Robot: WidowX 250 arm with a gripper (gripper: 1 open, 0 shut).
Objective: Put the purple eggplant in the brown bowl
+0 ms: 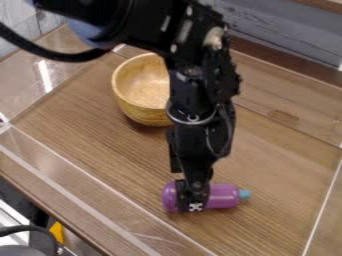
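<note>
The purple eggplant (177,198) lies on its side on the wooden table near the front, its teal stem cap pointing right. My black gripper (197,200) points straight down right over the eggplant's middle, covering part of it. The jaws look open around the eggplant's body; the near finger carries a black and white marker. Whether the fingers touch the eggplant I cannot tell. The brown bowl (134,90) stands behind and to the left of the arm; nothing shows in the part of its hollow that I see, and the arm hides its right side.
Clear acrylic walls (47,75) ring the wooden table (94,150). A clear plastic stand (107,35) sits hidden by the arm at the back left behind the bowl. The table's front edge runs along the lower left.
</note>
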